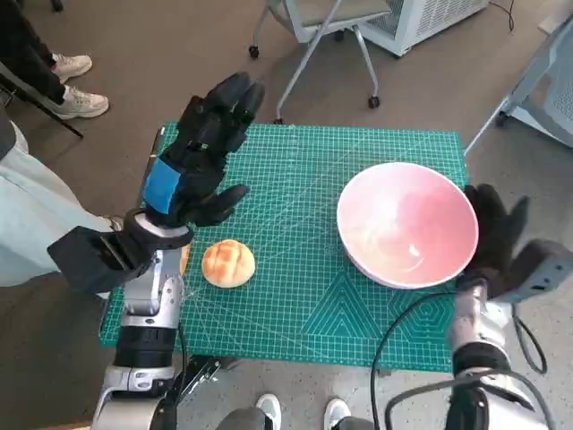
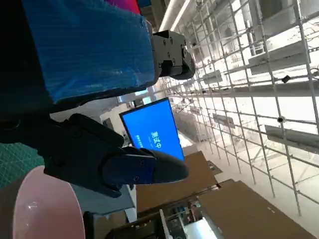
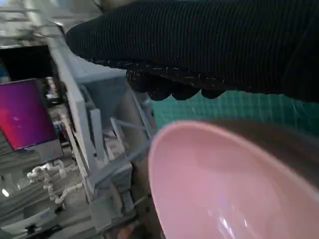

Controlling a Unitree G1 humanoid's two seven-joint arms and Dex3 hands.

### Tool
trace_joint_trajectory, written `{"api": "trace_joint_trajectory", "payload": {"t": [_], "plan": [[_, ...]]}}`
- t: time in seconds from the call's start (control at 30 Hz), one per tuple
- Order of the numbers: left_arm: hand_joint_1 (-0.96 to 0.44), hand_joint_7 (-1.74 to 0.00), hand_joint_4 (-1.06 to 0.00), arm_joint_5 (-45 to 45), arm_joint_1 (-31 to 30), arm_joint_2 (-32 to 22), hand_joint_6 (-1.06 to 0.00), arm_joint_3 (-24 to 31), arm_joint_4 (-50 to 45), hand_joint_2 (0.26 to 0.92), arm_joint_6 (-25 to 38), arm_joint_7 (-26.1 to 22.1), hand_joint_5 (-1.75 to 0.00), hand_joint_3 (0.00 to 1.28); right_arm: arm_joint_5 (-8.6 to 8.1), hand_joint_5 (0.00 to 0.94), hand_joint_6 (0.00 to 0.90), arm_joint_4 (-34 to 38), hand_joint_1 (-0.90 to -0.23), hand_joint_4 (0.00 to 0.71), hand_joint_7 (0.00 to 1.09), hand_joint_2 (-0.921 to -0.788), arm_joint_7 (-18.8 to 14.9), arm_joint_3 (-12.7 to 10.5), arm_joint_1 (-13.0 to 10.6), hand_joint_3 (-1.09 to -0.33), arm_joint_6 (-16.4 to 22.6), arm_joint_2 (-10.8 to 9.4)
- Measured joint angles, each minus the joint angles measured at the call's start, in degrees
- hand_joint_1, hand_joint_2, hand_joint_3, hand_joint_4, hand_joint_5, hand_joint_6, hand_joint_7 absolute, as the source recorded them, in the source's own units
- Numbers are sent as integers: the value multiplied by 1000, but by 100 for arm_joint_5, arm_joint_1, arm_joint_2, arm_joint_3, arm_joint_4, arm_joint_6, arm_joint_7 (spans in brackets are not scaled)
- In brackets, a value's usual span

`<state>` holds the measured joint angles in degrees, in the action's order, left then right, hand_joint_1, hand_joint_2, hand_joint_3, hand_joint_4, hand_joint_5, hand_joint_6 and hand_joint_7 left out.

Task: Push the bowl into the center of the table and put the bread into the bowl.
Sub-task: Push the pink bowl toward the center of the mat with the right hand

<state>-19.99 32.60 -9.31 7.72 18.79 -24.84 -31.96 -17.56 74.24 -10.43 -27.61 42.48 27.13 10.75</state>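
Observation:
A pink bowl (image 1: pixel 407 223) stands on the right half of the green cutting mat (image 1: pixel 295 179); its rim also shows in the left wrist view (image 2: pixel 40 209) and fills the right wrist view (image 3: pixel 224 184). A round golden bread roll (image 1: pixel 228 263) lies on the mat near its front left. My left hand (image 1: pixel 197 157) hovers above the mat's left side, beyond the roll, fingers spread and holding nothing. My right hand (image 1: pixel 495 231) is flat against the bowl's right outer wall, fingers apart, gripping nothing.
The mat covers the small table. A person's white shoes (image 1: pixel 76 85) are at the far left, a wheeled chair base (image 1: pixel 313 45) stands behind the table, and a metal frame (image 1: pixel 528 81) is at the right. Feet (image 1: pixel 300 412) show below the front edge.

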Motion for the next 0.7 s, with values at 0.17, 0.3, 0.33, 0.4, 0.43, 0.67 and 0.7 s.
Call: {"api": "trace_joint_trajectory", "payload": {"t": [0.17, 0.3, 0.33, 0.4, 0.43, 0.67, 0.7], "plan": [[-682, -479, -129, -10, -89, -74, 1, 21, -95, 921, 39, 0, -14, 323, -17, 8, 194, 4, -593, 134, 230, -921, -18, -7, 125, -856, -72, -146], [-682, -475, -133, -19, -140, -133, 1, 48, -194, 921, 79, 2, -16, 322, -15, 4, 194, 4, -595, 128, 226, -921, -69, 12, 224, -865, -84, -262], [-682, -475, -133, -19, -149, -144, 1, 55, -212, 921, 83, 3, -16, 322, -15, 3, 194, 4, -593, 128, 226, -921, -84, 16, 242, -867, -87, -286], [-684, -473, -134, -23, -170, -164, 1, 74, -252, 921, 96, 4, -16, 321, -15, 3, 194, 4, -588, 128, 224, -921, -112, 28, 285, -873, -96, -339], [-684, -473, -134, -24, -184, -172, 1, 83, -278, 921, 108, 8, -15, 321, -15, 3, 194, 4, -587, 128, 224, -921, -117, 34, 308, -874, -99, -362], [-680, -469, -137, -34, -278, -193, 1, 128, -459, 921, 236, 53, -16, 317, -17, 8, 208, 6, -575, 142, 223, -921, -188, 45, 438, -887, -153, -501], [-678, -468, -138, -36, -290, -197, 1, 134, -474, 921, 247, 57, -16, 316, -18, 9, 211, 7, -577, 145, 224, -921, -195, 42, 451, -885, -161, -518]]}}
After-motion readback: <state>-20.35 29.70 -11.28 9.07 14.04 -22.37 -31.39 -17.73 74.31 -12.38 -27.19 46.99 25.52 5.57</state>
